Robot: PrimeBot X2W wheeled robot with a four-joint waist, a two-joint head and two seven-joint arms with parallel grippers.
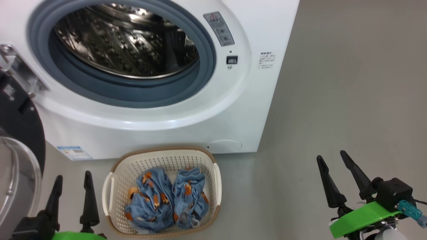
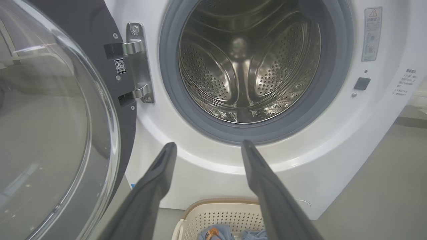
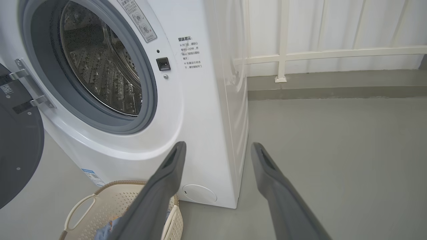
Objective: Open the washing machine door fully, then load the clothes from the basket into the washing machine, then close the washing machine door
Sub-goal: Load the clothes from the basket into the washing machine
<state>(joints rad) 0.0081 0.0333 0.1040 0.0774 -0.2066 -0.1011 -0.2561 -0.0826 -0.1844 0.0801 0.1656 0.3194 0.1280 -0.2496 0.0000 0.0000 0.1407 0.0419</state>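
- Both claws are spread wide and pinch nothing. My left claw (image 1: 73, 175) hangs at the lower left and my right claw (image 1: 331, 156) at the lower right, with the fingers pointing toward the washing machine (image 1: 166, 123).
- The washing machine door (image 1: 20, 126) stands swung out on the left side, just beside my left claw. I judge that the opening step is done. The drum (image 1: 126, 43) looks empty.
- The basket (image 1: 160, 151) sits on the floor (image 1: 333, 100) close in front of the machine. The clothes (image 1: 166, 196) lie inside it as two bundles side by side, each one longer in the direction toward the machine.
- From the left claw the clothes lie just to the right, about level with its fingers. From the right claw they are well apart, to the left.
- So the left arm is nearer, and I would take the left bundle with it, coming down from above.
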